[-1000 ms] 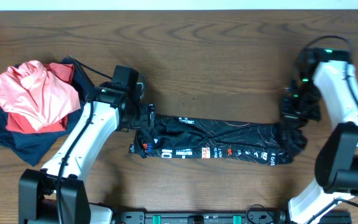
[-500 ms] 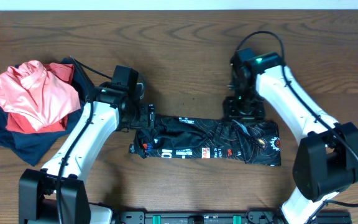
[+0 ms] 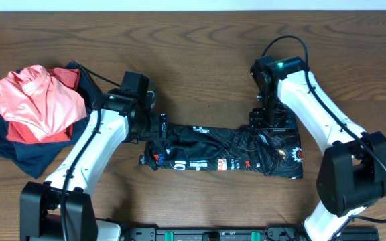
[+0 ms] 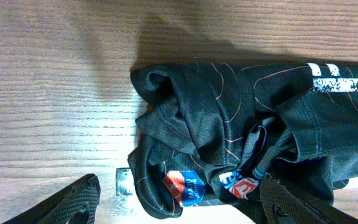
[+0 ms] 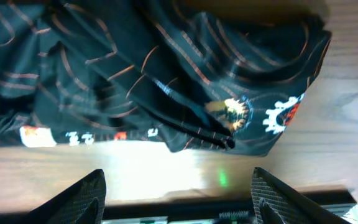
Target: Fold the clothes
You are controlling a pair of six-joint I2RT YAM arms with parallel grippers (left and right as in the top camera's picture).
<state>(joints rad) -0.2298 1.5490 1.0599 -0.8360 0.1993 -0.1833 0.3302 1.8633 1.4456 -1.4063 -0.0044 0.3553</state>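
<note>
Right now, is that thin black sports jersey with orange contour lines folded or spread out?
Folded, loosely: the black jersey lies as a long, narrow, rumpled band on the wooden table, layers overlapping at one end.

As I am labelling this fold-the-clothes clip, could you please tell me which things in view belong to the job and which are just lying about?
Part of the job:
black patterned jersey, lying as a long folded strip in the middle of the overhead view

Just lying about, heaped together at the left:
salmon-pink garment
red garment
navy-blue garment, at the bottom of the heap
</note>
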